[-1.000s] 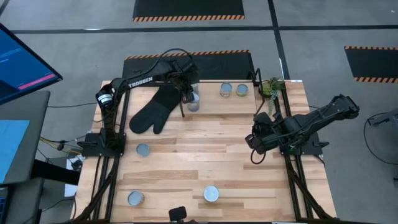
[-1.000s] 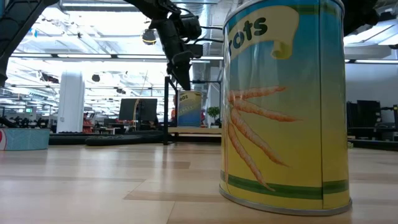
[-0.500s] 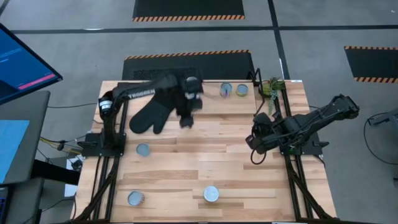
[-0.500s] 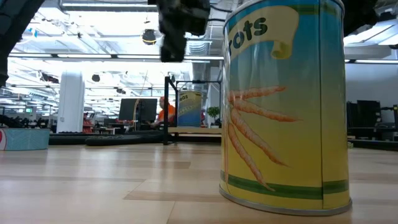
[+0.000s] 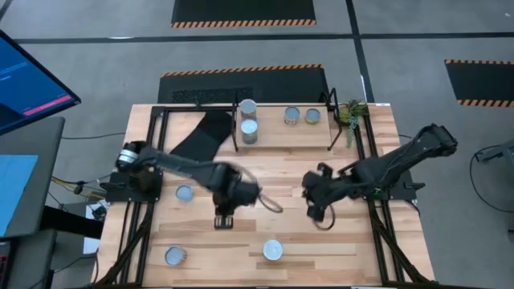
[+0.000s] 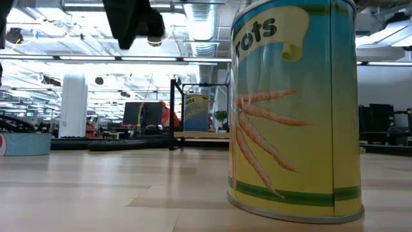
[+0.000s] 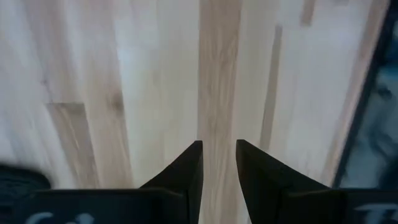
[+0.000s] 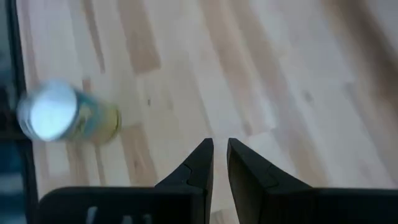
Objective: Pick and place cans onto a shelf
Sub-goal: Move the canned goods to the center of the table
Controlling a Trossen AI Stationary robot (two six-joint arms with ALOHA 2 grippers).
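The shelf (image 5: pixel 281 135) stands at the table's far side with several cans on its board: two (image 5: pixel 247 107) (image 5: pixel 250 131) at its left end and two more (image 5: pixel 291 116) (image 5: pixel 312 116) to their right. Three cans stand on the table: one at the left (image 5: pixel 185 193), one at the near left (image 5: pixel 175 256), and one near the front edge (image 5: pixel 273 250), which looms large in the low view (image 6: pixel 296 109). My left gripper (image 5: pixel 223 218) hovers over bare wood at mid-table, slightly open and empty (image 7: pixel 219 152). My right gripper (image 5: pixel 320 213) is slightly open and empty (image 8: pixel 220 149), with that front can off to its side (image 8: pixel 62 115).
A black oven mitt (image 5: pixel 201 136) lies on the table, left of the shelf. A small green plant (image 5: pixel 350 112) stands at the far right corner. Bare plank tabletop lies between the two grippers and the near can.
My left gripper has left the shelf and swung fast toward the table's near edge, to mid-table; two cans now stand where it was. My right gripper has moved toward the table's left and near edge, over the middle of the table.
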